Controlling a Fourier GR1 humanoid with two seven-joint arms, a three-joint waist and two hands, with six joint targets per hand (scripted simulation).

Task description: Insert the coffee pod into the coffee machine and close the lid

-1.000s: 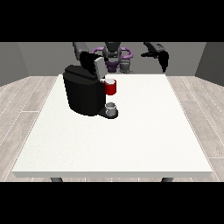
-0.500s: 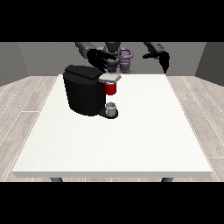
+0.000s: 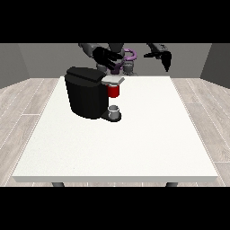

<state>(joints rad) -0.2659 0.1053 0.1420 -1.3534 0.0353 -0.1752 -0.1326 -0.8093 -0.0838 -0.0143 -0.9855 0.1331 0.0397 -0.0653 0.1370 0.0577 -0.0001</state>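
The coffee machine (image 3: 86, 92) is standing upright on the far left part of the white desk (image 3: 134, 143), its black body facing the camera's right. A grey, tilted lid piece (image 3: 114, 80) is sitting at the top of the machine's front, just above a red thing at the machine (image 3: 114, 90). Below the red thing, a small grey cup-shaped thing (image 3: 114, 111) is resting on the machine's base plate; whether this grey thing is the coffee pod cannot be told from this view.

The hand at the view's left (image 3: 106, 57) is hovering above and slightly behind the top of the machine, near the lid piece but not visibly touching it. Its fingers are showing spread and fairly straight, holding nothing that can be made out.

The hand at the view's right (image 3: 162, 56) is hanging in the air beyond the desk's far edge, well apart from the machine. Its fingers are pointing downward and look relaxed rather than curled, with nothing seen between them.

The robot's torso (image 3: 126, 60) is showing behind the machine, partly hidden by the hand at the view's left.
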